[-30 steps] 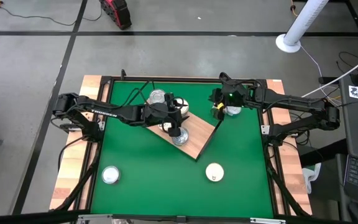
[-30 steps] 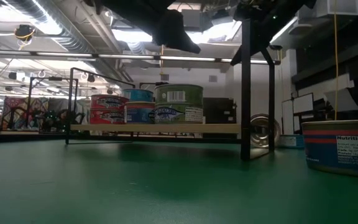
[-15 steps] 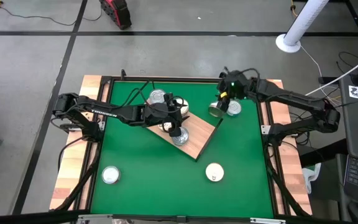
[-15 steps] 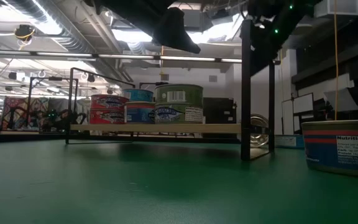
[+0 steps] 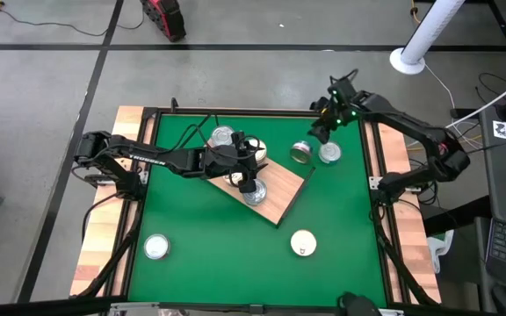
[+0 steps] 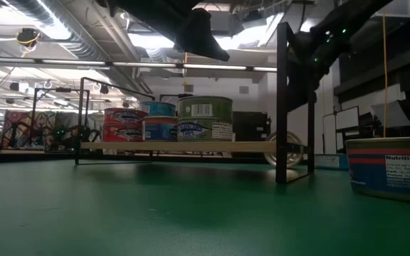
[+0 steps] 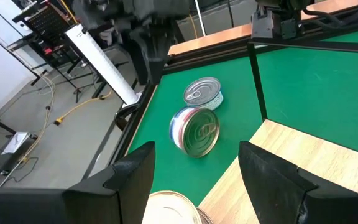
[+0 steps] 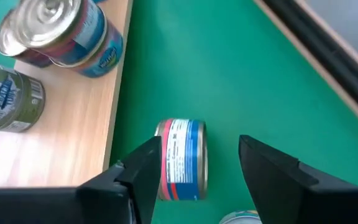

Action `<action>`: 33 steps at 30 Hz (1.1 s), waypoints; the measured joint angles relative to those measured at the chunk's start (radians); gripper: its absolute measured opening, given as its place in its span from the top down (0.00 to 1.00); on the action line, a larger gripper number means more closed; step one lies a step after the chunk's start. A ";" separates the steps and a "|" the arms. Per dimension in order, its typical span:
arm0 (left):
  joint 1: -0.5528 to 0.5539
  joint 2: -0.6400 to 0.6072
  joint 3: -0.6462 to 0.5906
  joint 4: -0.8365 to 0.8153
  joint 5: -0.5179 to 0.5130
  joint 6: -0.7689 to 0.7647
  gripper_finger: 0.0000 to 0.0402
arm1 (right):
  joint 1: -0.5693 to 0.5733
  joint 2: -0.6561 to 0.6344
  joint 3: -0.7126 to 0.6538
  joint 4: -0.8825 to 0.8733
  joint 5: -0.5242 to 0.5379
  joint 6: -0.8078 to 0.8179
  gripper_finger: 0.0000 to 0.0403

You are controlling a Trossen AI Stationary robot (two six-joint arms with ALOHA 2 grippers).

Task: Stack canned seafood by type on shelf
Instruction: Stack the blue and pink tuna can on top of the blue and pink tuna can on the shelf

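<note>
Rolling on its side now: the short round tin with the blue, white and red label (image 5: pixel 301 153) lies tipped on the green surface (image 5: pixel 209 246), upper right of centre in the high view, just off the right corner of the light-brown wood-grain shelf (image 5: pixel 275 200) and beside an upright silver-lidded tin (image 5: pixel 329 154). A second ago the right hand (image 5: pixel 321 130) was above that spot and closed; it has since opened and moved lower and toward the upper right. Its fingers (image 8: pixel 143 171) are spread and empty, with the tin below and between them in its wrist view.

Read: dropped or released short of the shelf. The tin is not on the board, so it still needs placing, and on its side it can roll.

Left hand (image 5: pixel 249 164) hovers over the shelf's upper-left part, above the tins already there. Fingers (image 7: pixel 135 180) are apart with nothing gripped; a cream lid (image 7: pixel 169 208) sits just below them. No change there over the last second.

On the shelf: a stack of pink-red and blue-labelled tins (image 6: pixel 137 122) and a green-labelled one (image 6: pixel 205 117). Loose on the surface: a silver-lidded tin (image 5: pixel 155 247) lower left, a cream-lidded tin (image 5: pixel 302 242) lower right.
</note>
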 joint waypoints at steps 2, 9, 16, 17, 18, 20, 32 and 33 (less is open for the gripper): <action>0.000 0.000 0.000 0.000 0.000 0.000 0.43 | -0.001 0.031 0.000 0.001 0.001 0.000 0.48; 0.000 0.000 0.000 -0.001 0.000 0.000 0.43 | -0.001 0.090 0.000 0.001 0.077 0.010 0.48; 0.000 0.000 0.000 -0.002 0.000 0.000 0.43 | 0.011 0.090 0.000 0.001 0.066 0.078 0.48; 0.000 0.000 0.000 -0.001 0.000 0.000 0.43 | 0.018 0.090 0.000 0.000 0.066 0.071 0.48; 0.000 0.000 0.000 -0.001 0.000 0.000 0.43 | 0.028 0.090 0.000 0.000 0.066 0.063 0.48; 0.000 0.000 0.000 -0.002 0.000 0.000 0.43 | 0.054 0.090 0.000 0.001 0.068 0.038 0.48; 0.000 0.000 0.000 -0.002 0.000 -0.004 0.43 | 0.188 0.090 0.000 0.075 0.295 0.018 0.48; 0.000 0.000 0.000 -0.002 0.000 -0.004 0.43 | 0.194 0.090 0.000 0.081 0.305 0.017 0.48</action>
